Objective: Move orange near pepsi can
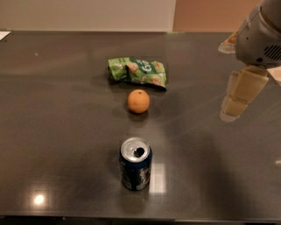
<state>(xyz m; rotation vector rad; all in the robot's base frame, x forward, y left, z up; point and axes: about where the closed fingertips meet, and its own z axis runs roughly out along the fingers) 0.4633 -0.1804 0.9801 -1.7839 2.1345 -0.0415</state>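
The orange (138,101) lies on the dark table (52,132), near the middle. The pepsi can (135,169) stands upright nearer the front edge, straight in front of the orange and about a can's height away from it; its silver top is opened. My gripper (232,112) hangs above the table at the right side, well to the right of the orange and the can, touching neither. It holds nothing that I can see.
A green snack bag (138,70) lies flat just behind the orange. The table's far edge meets a pale wall (88,13). A scrap of white paper (4,34) sits at the far left corner.
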